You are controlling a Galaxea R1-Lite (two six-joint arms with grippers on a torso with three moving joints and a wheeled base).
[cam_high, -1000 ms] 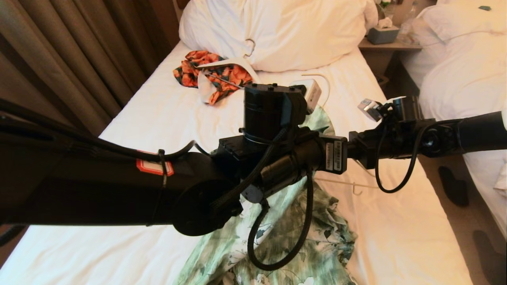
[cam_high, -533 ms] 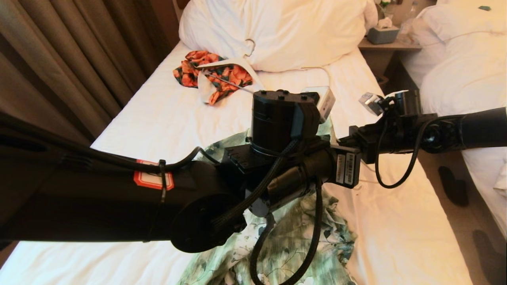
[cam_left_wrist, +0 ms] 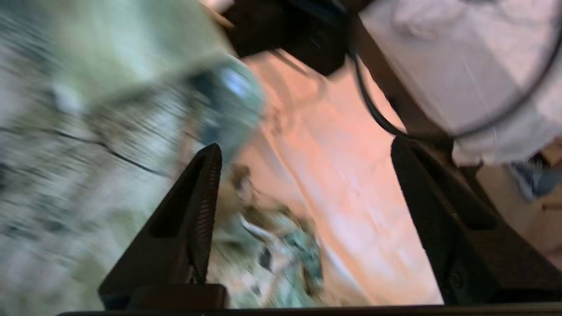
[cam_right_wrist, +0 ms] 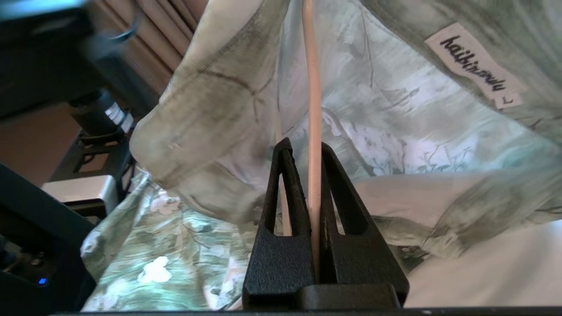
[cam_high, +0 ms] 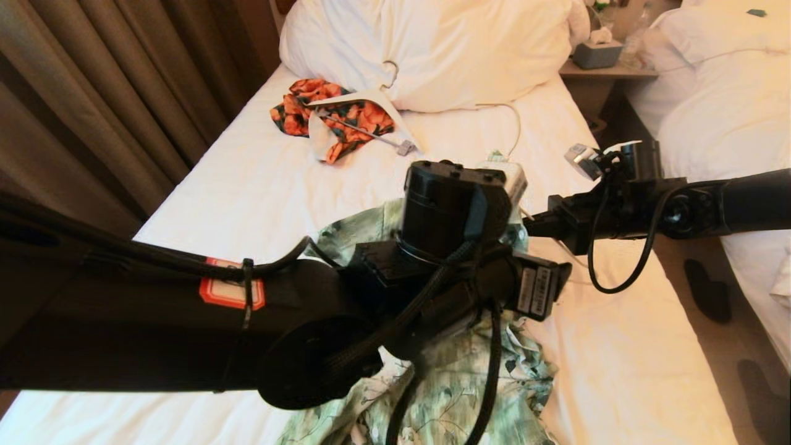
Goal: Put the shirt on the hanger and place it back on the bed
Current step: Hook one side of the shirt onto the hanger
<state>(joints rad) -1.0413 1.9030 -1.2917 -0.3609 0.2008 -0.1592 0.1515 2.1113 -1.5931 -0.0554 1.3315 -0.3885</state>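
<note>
The green and white flowered shirt [cam_high: 445,395] lies bunched on the bed [cam_high: 259,179], partly under my left arm. In the right wrist view its collar with a name label [cam_right_wrist: 478,66] hangs over the thin cream hanger [cam_right_wrist: 312,109]. My right gripper [cam_right_wrist: 307,145] is shut on that hanger's rod, just in front of the shirt's neck opening. My left gripper [cam_left_wrist: 305,145] is open above the shirt's edge [cam_left_wrist: 88,131] and the sheet, holding nothing. In the head view most of the left gripper and most of the hanger are hidden behind the left wrist.
A small orange-and-black garment [cam_high: 346,117] with a thicker white hanger [cam_high: 364,99] lies near the big pillow [cam_high: 432,49]. A nightstand with a tissue box [cam_high: 596,52] and a second bed [cam_high: 729,93] stand on the right, curtains [cam_high: 93,80] on the left. Slippers [cam_high: 707,290] lie on the floor.
My left wrist has moved down and toward the near side of the bed. More of the shirt's upper part now shows to the left of it. The right arm has barely shifted.
</note>
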